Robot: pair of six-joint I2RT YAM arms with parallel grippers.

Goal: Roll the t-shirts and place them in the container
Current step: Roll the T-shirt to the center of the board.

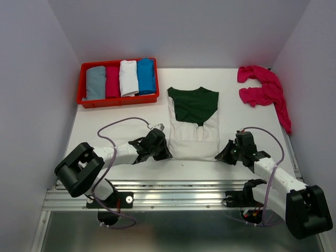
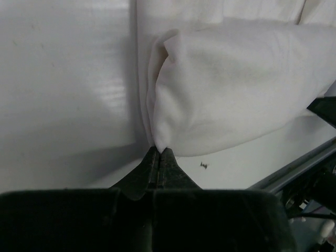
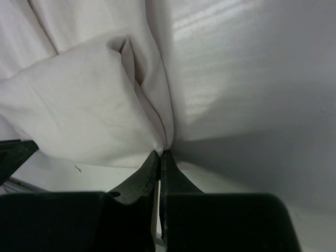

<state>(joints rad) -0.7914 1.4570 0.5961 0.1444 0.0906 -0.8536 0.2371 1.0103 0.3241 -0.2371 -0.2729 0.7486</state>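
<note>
A white t-shirt with dark green sleeves (image 1: 193, 126) lies folded into a long strip at the table's middle, its near hem turned over into a first fold. My left gripper (image 1: 166, 153) is shut on the near left corner of that fold; the white cloth (image 2: 236, 84) bulges just past the tips (image 2: 160, 151). My right gripper (image 1: 220, 155) is shut on the near right corner, and the cloth (image 3: 89, 110) shows puffed up ahead of the tips (image 3: 161, 153). A crumpled magenta-pink t-shirt (image 1: 265, 89) lies at the far right.
A red plastic tray (image 1: 118, 100) at the far left holds several rolled shirts: grey, magenta, white and blue. White walls close in on both sides. A metal rail (image 1: 173, 194) runs along the table's near edge.
</note>
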